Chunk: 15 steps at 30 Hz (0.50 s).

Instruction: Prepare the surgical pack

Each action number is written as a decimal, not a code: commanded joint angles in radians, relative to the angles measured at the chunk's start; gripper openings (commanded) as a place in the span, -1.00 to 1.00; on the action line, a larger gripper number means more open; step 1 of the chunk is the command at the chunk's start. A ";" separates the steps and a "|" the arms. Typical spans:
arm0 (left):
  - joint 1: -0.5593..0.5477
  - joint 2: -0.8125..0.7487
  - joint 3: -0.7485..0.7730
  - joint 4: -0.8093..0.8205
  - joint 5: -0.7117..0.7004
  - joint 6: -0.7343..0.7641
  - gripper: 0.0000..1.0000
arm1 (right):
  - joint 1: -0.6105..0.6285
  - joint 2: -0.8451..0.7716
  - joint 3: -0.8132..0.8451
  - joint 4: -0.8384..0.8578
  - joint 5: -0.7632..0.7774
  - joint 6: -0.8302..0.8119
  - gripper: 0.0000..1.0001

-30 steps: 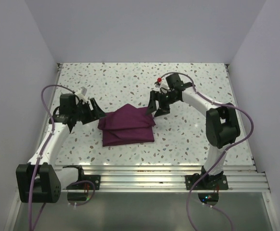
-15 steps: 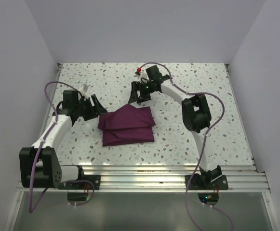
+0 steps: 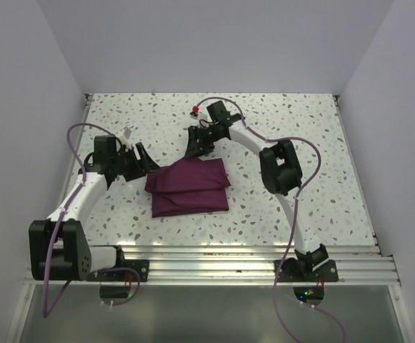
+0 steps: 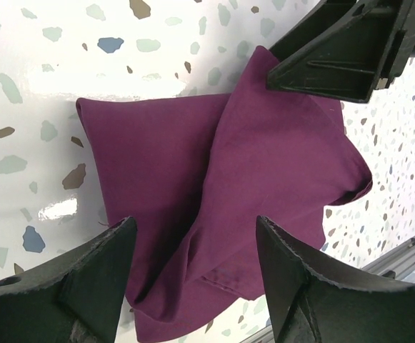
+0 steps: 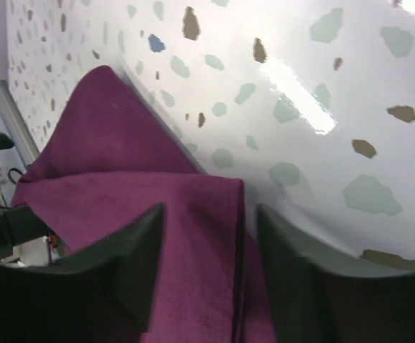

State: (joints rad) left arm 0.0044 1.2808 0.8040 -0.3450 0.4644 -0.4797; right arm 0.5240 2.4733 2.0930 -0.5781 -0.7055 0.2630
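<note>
Right hand (image 3: 191,148) spread, shifted leftward beyond surgical pack (image 3: 188,189), left hand (image 3: 144,161) spread, unmoved.

The table (image 3: 314,143) is a glossy white slab flecked with grey, blue and brown chips. Lying flat on it is the surgical pack (image 3: 187,187), folded in layers, a little toward 7 o'clock from the table's middle. Its top layer sits askew, one corner pointing to about 1 o'clock. How many folds lie beneath I can't quite make out.

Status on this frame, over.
Surgical pack folded flat, ungripped. Left gripper open at its left edge. Right gripper open by its far edge. Nothing in the way.
</note>
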 commanded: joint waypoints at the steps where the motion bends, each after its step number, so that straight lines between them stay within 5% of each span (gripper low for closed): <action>1: 0.002 -0.037 -0.003 0.040 0.017 -0.010 0.42 | 0.011 -0.011 0.032 0.047 -0.084 0.030 0.01; 7: 0.003 -0.063 0.020 0.005 -0.009 -0.008 0.42 | 0.013 -0.072 0.003 0.161 -0.227 0.168 -0.99; 11: 0.008 -0.066 0.069 -0.049 -0.067 0.000 0.42 | 0.022 -0.198 -0.088 0.153 -0.232 0.174 -1.00; 15: 0.017 -0.063 0.130 -0.104 -0.136 0.000 0.42 | 0.057 -0.442 -0.364 0.085 -0.235 0.122 -1.00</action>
State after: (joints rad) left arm 0.0090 1.2411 0.8616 -0.4114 0.3950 -0.4789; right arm 0.5423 2.2917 1.8854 -0.4652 -0.8829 0.4084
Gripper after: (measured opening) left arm 0.712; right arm 0.031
